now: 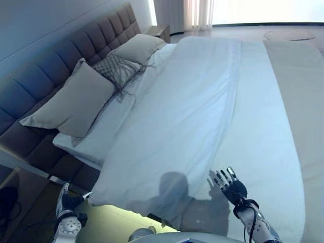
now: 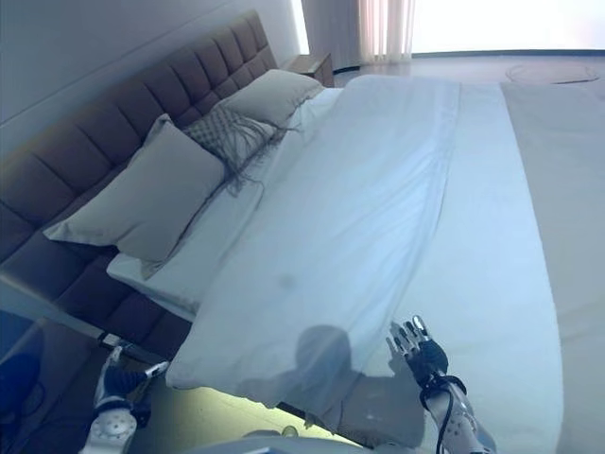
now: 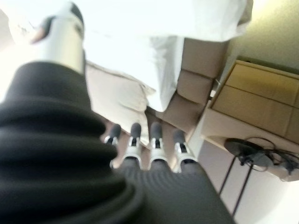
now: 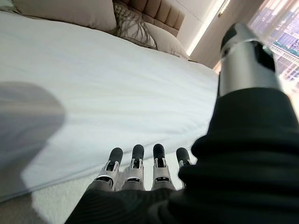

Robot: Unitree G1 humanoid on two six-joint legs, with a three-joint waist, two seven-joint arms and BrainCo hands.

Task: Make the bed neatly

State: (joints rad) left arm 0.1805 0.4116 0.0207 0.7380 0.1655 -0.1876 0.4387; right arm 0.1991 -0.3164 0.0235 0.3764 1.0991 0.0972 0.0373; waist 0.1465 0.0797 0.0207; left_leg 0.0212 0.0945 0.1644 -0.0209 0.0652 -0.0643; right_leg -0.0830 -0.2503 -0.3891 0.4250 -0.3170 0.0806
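Note:
A white duvet (image 1: pixel 187 116) lies spread over the bed, its near corner hanging over the side. Two beige pillows (image 1: pixel 76 101) and a fringed patterned cushion (image 1: pixel 117 68) lean on the tufted headboard (image 1: pixel 61 55). My right hand (image 1: pixel 230 185) is open with straight fingers just above the bed near the duvet's near edge; it also shows in the right wrist view (image 4: pixel 140 175). My left hand (image 1: pixel 68 202) hangs low beside the bed frame, open and empty, and shows in the left wrist view (image 3: pixel 149 149).
A beige bedspread strip (image 1: pixel 304 101) runs along the foot of the bed. A nightstand (image 1: pixel 159 31) stands past the headboard's far end. A wooden cabinet (image 3: pixel 252 107) and a dark stand (image 3: pixel 247 158) are near my left hand. Curtains (image 1: pixel 185 12) hang at the window's left side.

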